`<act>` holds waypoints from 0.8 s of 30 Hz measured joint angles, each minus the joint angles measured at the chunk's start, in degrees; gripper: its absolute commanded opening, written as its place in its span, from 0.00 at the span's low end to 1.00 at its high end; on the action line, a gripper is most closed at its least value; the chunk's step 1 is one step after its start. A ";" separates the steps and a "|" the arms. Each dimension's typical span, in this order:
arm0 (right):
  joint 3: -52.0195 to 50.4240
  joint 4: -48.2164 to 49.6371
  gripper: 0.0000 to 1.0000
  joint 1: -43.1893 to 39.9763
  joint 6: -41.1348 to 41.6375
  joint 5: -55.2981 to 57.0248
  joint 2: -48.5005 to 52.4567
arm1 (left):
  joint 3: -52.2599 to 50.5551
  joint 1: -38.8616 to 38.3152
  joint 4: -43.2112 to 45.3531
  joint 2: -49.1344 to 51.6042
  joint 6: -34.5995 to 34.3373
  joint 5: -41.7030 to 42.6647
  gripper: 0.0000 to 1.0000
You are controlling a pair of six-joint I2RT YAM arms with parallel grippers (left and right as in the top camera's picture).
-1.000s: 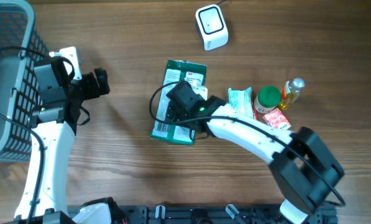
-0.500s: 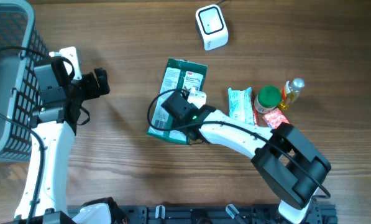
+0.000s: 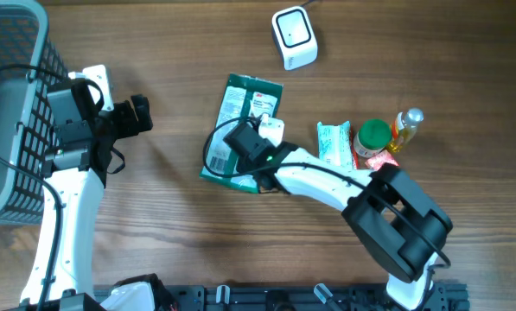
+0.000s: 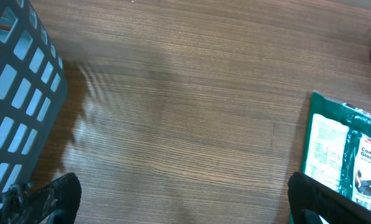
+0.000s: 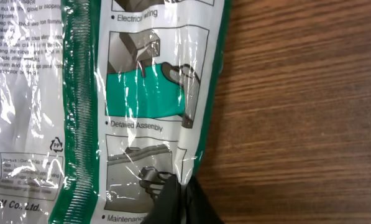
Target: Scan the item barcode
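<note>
The item is a green and white glove package point(image 3: 245, 108), lying flat on the wooden table. It also shows at the right edge of the left wrist view as the package point(image 4: 343, 152). My right gripper point(image 3: 240, 149) sits over its lower half. In the right wrist view the right gripper point(image 5: 185, 196) is shut on the package's point(image 5: 135, 93) right edge, pinching the plastic. The white barcode scanner point(image 3: 294, 37) stands at the back of the table. My left gripper point(image 3: 142, 114) hovers open at the left, with bare wood between the fingers of the left gripper point(image 4: 185, 202).
A grey mesh basket point(image 3: 11, 112) fills the far left, seen as the basket point(image 4: 17, 93) up close. Right of the package lie a mint-white packet point(image 3: 331, 140), a green-lidded jar point(image 3: 372, 136), a red packet point(image 3: 381, 162) and a small yellow bottle point(image 3: 406, 125).
My right gripper has gone from open to shut on the package's edge. The package has shifted and turned a little toward the upper left. The left arm has not moved.
</note>
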 measured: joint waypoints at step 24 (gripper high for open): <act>-3.28 1.73 0.31 -3.10 -52.15 -20.17 -3.76 | 0.00 0.00 0.00 0.00 0.00 0.00 1.00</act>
